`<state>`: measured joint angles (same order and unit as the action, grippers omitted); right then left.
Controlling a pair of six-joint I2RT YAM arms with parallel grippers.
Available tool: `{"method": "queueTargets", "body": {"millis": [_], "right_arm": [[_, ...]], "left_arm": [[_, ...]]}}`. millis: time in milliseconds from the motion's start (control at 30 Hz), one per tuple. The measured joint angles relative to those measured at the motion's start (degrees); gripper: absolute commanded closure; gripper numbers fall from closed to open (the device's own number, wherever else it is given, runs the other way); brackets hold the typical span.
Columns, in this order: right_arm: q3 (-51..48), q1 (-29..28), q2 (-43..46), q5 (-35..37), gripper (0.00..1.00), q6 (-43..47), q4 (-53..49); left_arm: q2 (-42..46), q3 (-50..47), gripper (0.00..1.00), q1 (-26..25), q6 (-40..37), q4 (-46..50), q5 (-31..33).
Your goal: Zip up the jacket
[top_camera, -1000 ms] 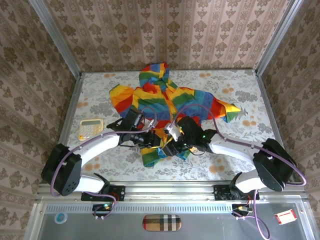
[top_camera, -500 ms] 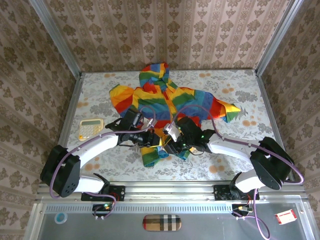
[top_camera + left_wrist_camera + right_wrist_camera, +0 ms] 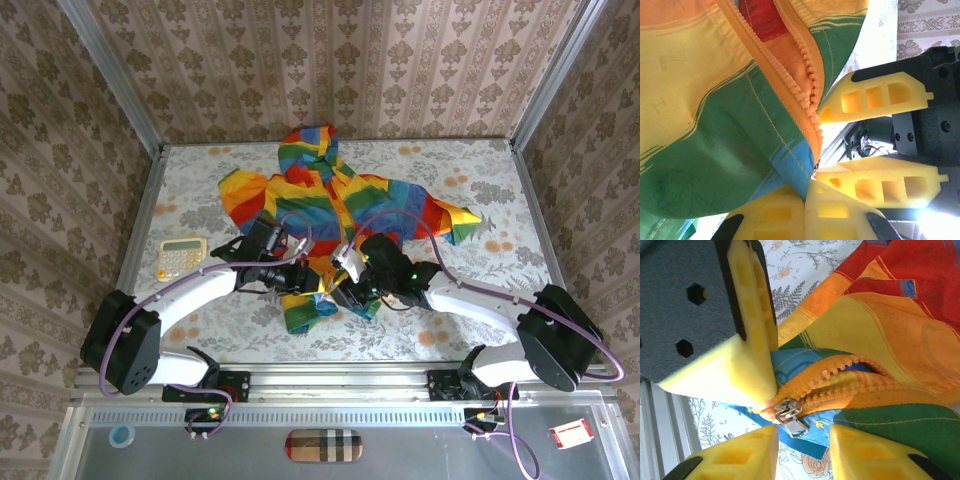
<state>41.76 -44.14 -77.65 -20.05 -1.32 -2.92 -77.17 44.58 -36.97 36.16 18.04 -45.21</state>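
Note:
The rainbow-striped jacket [image 3: 330, 200] lies spread on the table, hood toward the back. Its orange zipper [image 3: 790, 75] stands apart above the hem. My left gripper [image 3: 810, 200] is shut on the blue hem fabric right beside the zipper's bottom end [image 3: 312, 282]. My right gripper [image 3: 802, 452] meets it from the right [image 3: 340, 290], open. The metal slider [image 3: 787, 412] sits at the bottom of the zipper teeth [image 3: 850, 375]. Its pull tab [image 3: 799, 428] hangs just above the gap between the right fingertips, not clamped. The left gripper's finger [image 3: 752, 340] presses close above the slider.
A yellow calculator [image 3: 182, 257] lies at the table's left side. Patterned walls enclose the table on three sides, with metal rails [image 3: 110, 70] at the corners. A loose sleeve [image 3: 450, 215] stretches to the right of the jacket.
Both grippers stay at the jacket's hem. The right arm's elbow has swung slightly rightward and toward the front. The jacket has not visibly moved.

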Motion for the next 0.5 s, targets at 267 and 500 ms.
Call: {"method": "queueTargets", "body": {"millis": [267,500], "right_arm": [[0.37,-0.02,-1.42,-0.35,0.77,1.62,-0.15],[1.16,-0.07,-3.76,-1.64,0.80,2.80,0.48]], "left_arm": [[0.00,0.04,1.00,-0.02,-0.02,0.00,0.00],[0.00,0.13,1.00,-0.07,-0.02,0.02,0.02]]}}
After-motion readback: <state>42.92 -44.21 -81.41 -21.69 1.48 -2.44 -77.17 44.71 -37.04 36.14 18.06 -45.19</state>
